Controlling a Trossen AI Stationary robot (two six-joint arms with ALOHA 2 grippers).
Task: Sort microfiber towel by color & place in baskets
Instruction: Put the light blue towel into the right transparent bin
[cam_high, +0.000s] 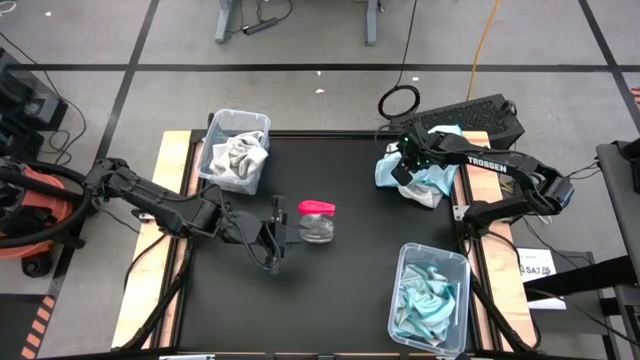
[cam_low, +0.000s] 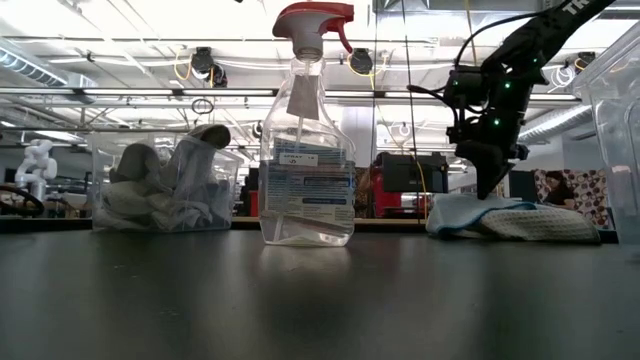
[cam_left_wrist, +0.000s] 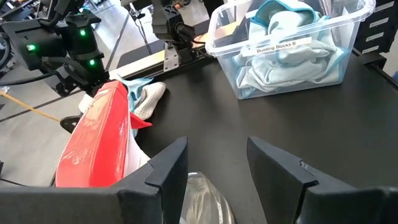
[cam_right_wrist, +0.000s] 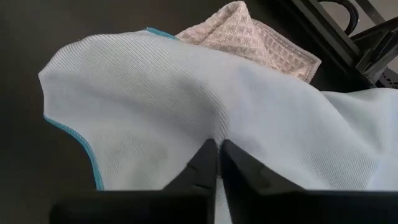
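Fabric is bunching between the right gripper (cam_right_wrist: 217, 155)'s nearly closed fingers, pinching the light blue microfiber towel (cam_right_wrist: 186, 99) for lifting. The left gripper (cam_left_wrist: 217, 163) is waiting partly open beside the clear red-capped spray bottle (cam_high: 316, 222).

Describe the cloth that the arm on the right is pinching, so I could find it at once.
Start at the black table and go to its far right corner, where the right gripper comes down on a small heap. The cloth is the light blue towel on top, pinched between shut fingers. A bright blue stitched edge and fine ribbing set it apart from the pale waffle-weave towel beside it.
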